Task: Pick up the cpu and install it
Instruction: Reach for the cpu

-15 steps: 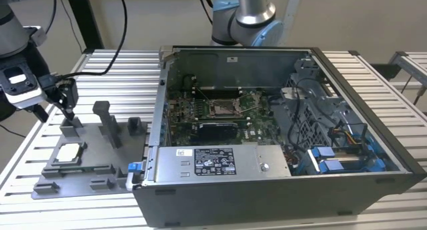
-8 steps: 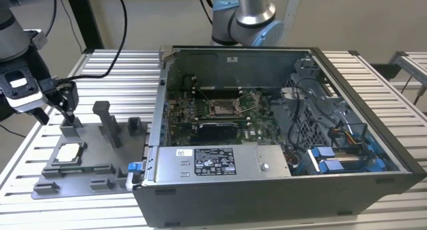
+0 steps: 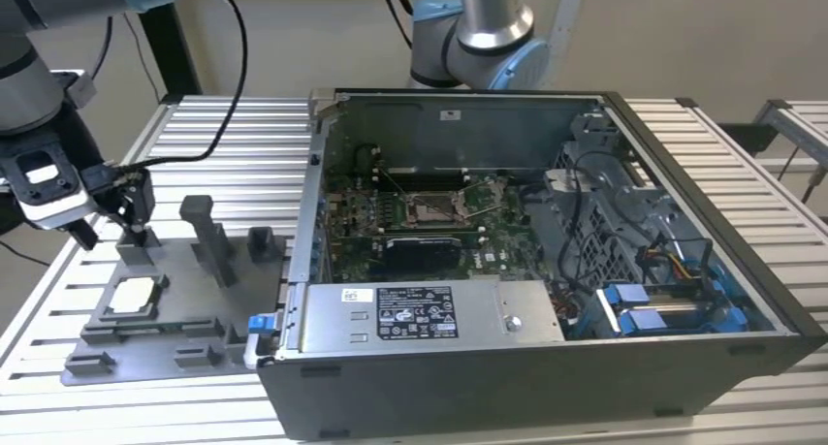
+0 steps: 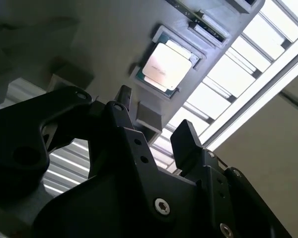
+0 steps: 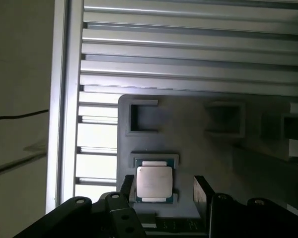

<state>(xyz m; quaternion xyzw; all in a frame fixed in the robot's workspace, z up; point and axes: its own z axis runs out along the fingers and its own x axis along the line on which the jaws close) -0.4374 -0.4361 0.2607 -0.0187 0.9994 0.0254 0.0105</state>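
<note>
One cpu (image 5: 154, 182) is seen lying flat in a square recess of one grey fixture tray (image 3: 194, 309). The tray is set on the slatted tabletop (image 3: 233, 135), to the exterior view's left of one opened computer case (image 3: 518, 377). One gripper (image 5: 164, 191) is held over the tray. Its two fingers (image 5: 203, 196) are spread apart and empty. One socket (image 3: 433, 207) is noted on the motherboard.

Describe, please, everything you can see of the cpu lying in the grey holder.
The cpu is a small flat square chip with a pale silver-grey metal lid over a green-edged board. It lies flat, lid up, seated in a recess of the grey holder beside the computer case. Nothing touches its top; the gripper hovers above it with fingers apart.
</note>
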